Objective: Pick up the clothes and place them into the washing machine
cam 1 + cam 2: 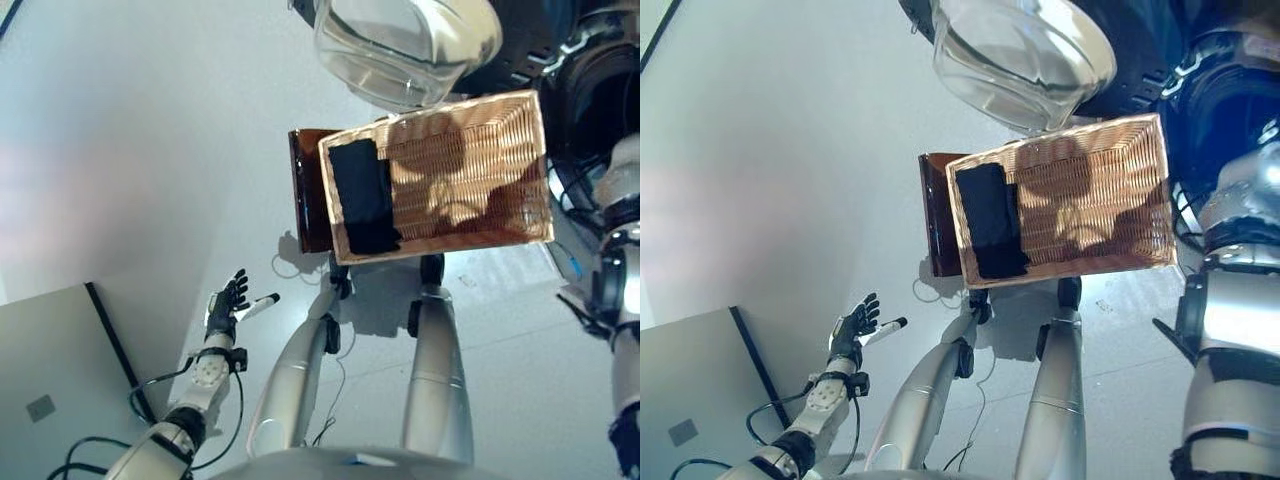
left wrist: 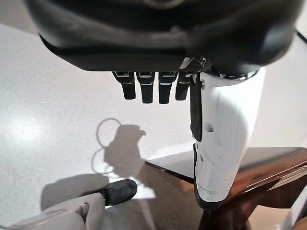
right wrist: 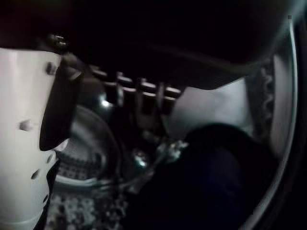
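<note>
A shallow wicker basket [image 1: 470, 160] rests on a low dark brown box [image 1: 305, 190]. A dark garment [image 1: 362, 195] lies flat in the basket's left end. My right arm reaches into the washing machine's dark opening [image 1: 1225, 110] at the right. In the right wrist view my right hand [image 3: 144, 96] is inside the drum with relaxed fingers, and a dark blue garment [image 3: 211, 182] lies just past them. My left hand [image 1: 228, 300] hangs open and empty over the floor at the lower left. It also shows in the left wrist view [image 2: 225, 134], with the box [image 2: 268, 167] beyond it.
The machine's round glass door [image 1: 400, 50] stands open above the basket's far edge. A flat grey panel [image 1: 60, 380] lies on the floor at the lower left. Pale floor spreads to the left of the box.
</note>
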